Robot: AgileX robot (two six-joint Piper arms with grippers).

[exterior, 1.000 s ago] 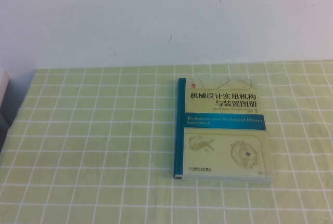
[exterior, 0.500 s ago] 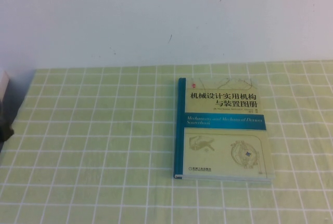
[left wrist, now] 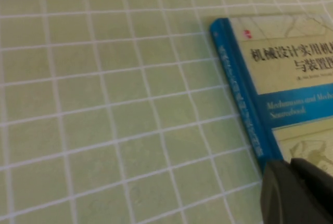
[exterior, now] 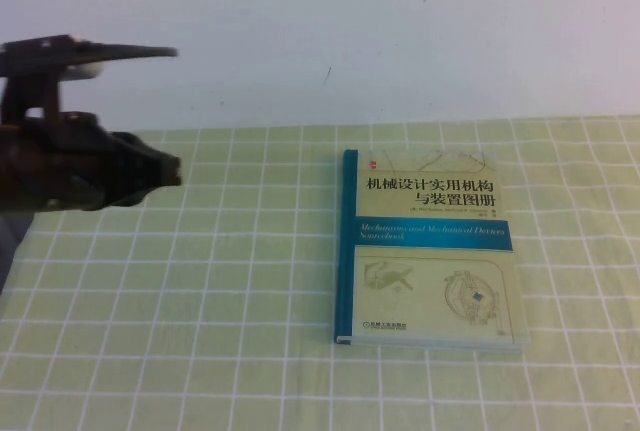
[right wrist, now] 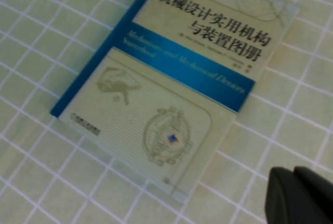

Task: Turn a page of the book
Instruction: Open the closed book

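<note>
Green checked cloth is seen under the closed book; the left gripper, state indiscernible, is raised well off its spine side; the right gripper, shut and empty, is raised well off its fore-edge.

Light: bright, even, soft across the green-and-white checked tabletop
Shadows: faint, thin under the pale yellow-green hardcover book with teal spine
Blur: dark left tool smeared in high view
Focus: both wrist views soft; cover print fuzzy
</note>
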